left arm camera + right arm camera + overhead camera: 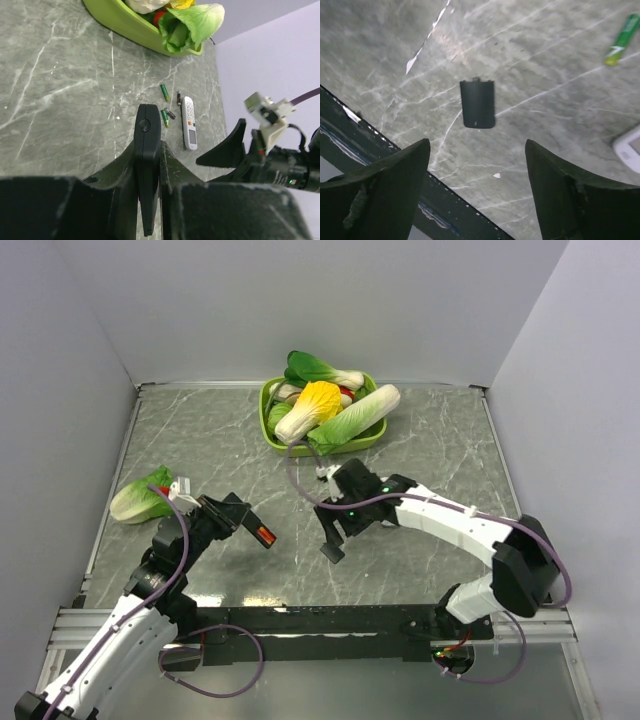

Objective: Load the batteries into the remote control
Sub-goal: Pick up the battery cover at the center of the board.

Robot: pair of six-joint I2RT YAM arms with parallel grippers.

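Your left end effector [149, 150] is clamping the remote control [148, 127] edgewise above the tabletop [200, 430], steadying it for loading | your right end effector [476, 150] is hovering wide open over the cover [477, 104] | batteries [165, 118] are lying beside the white remote [188, 122].

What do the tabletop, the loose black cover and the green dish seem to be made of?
Tabletop: grey-green marble look with white veins and soft sheen; stone or printed laminate, cannot tell. Loose black cover: matte moulded plastic, small tab on one edge. Green dish: smooth, evenly coloured, likely plastic.
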